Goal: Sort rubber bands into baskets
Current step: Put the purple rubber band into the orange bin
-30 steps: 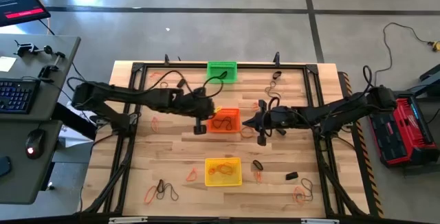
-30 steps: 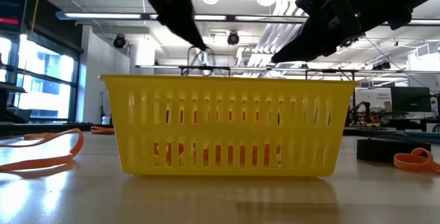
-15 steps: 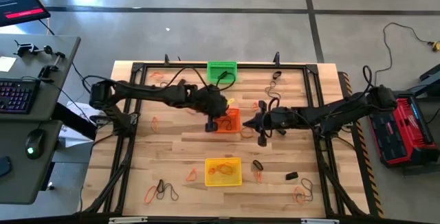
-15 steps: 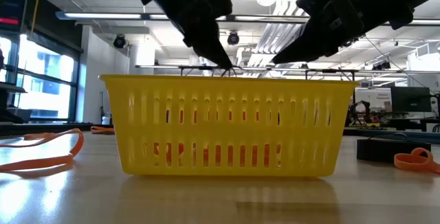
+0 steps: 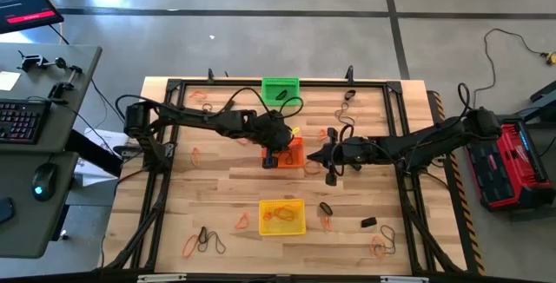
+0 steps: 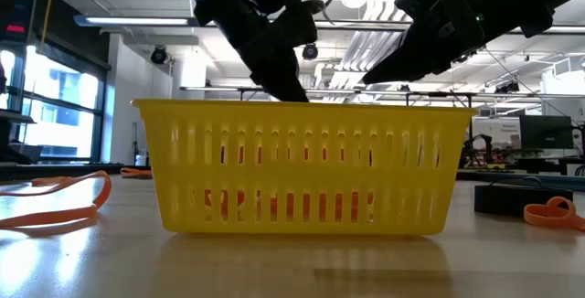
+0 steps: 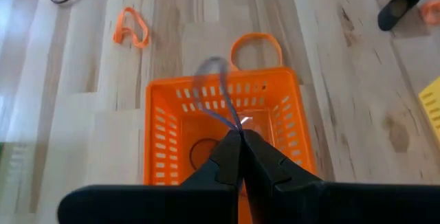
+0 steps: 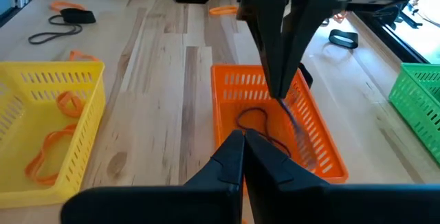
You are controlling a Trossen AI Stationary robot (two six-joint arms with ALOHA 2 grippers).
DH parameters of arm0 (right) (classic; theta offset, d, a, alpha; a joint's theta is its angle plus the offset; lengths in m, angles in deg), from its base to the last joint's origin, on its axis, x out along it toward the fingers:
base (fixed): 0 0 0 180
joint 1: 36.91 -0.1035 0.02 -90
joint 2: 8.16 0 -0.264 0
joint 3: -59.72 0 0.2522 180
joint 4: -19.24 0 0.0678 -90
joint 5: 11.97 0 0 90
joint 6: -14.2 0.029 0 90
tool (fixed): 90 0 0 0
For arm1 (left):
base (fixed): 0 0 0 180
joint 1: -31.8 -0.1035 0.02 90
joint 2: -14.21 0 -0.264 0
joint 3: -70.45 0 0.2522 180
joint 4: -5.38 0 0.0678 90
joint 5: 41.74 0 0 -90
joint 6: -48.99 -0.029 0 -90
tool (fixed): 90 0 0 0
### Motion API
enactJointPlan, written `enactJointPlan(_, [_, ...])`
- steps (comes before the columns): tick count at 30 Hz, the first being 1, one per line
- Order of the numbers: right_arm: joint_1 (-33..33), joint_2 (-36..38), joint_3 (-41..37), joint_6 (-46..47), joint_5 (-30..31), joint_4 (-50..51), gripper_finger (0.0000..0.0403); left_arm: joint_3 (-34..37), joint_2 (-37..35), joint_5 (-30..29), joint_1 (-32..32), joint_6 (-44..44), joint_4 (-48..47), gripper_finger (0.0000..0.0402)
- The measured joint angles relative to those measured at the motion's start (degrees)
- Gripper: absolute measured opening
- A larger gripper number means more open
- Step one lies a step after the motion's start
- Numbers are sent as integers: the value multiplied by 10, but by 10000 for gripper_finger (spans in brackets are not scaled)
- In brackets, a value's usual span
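Left gripper (image 7: 240, 136), clenched on a thin dark rubber band (image 7: 218, 90), has swung from beside the orange basket (image 7: 165, 124) to directly over it, so a drop looks imminent, while the right gripper (image 8: 244, 140) waits shut and empty alongside.

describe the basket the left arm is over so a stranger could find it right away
Start at the wooden table and find the line of three mesh baskets running down its middle. The one you want is the orange basket in the centre of that line, with the left pincer above it. The green basket and yellow basket flank it.
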State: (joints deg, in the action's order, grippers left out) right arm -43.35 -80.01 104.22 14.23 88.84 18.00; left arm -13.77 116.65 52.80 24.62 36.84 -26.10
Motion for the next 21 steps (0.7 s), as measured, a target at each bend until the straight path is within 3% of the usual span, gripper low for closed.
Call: enactJointPlan(21, [0, 0, 0, 0, 1, -8, 0, 0, 41, 37, -10, -15, 46, 0])
